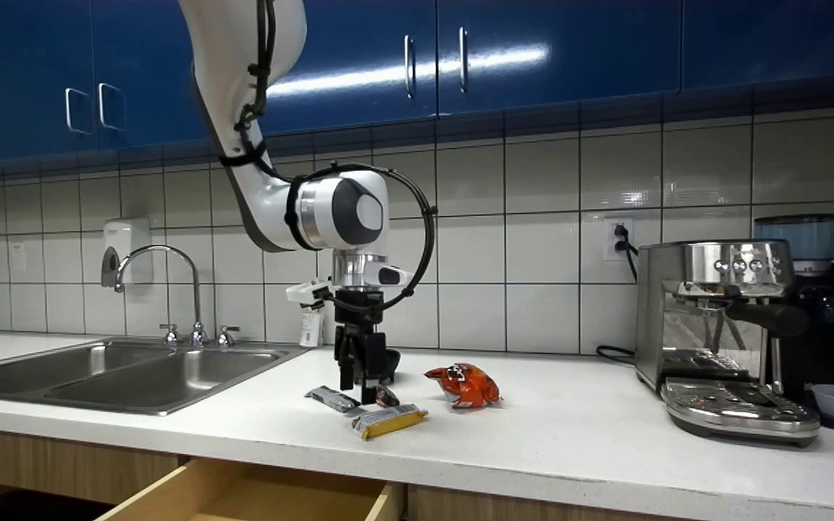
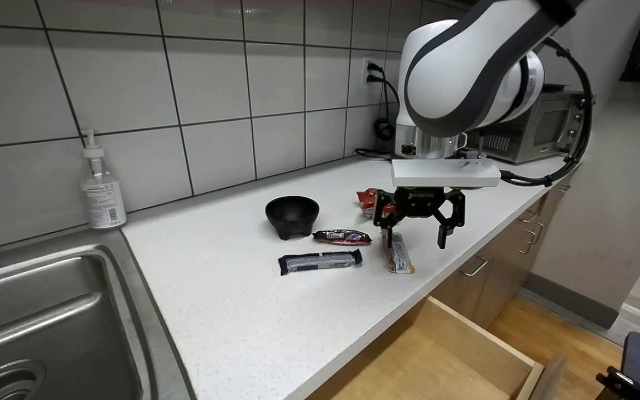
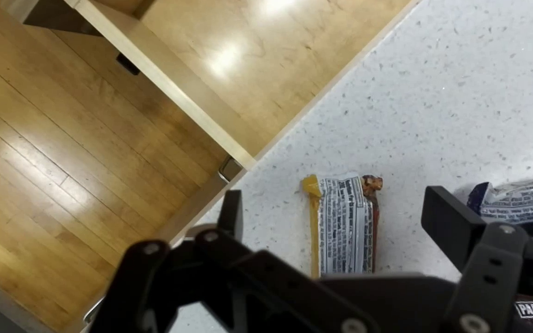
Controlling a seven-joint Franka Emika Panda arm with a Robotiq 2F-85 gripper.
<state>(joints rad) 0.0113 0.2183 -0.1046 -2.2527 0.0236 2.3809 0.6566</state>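
One yellow bar (image 3: 343, 226) is lying on the bench (image 2: 231, 322), close to the near edge, and the end effector (image 2: 415, 240) is hanging over it, pointing down. Its jaws are standing wide apart and are pinching nothing. In the wrist view the yellow bar is lying between them, with a gap showing on either side; its lower part is disappearing behind the end effector. Judging by this, the lining-up is looking nearly done, while the gripping is remaining undone. In an exterior view a dark-ended bar (image 2: 320, 261) is lying to the left of the yellow bar, a brown bar (image 2: 343, 238) is resting just beyond the dark-ended bar, and a bowl (image 2: 292, 216) is standing farther back. None of these is being held. In an exterior view a red bag (image 1: 469, 387) is also lying unheld, to the right of the yellow bar and well apart from the jaws. Below the near edge a drawer (image 1: 294, 499) is standing open already; whether anything is lying in its hidden parts, the pictures are not showing.
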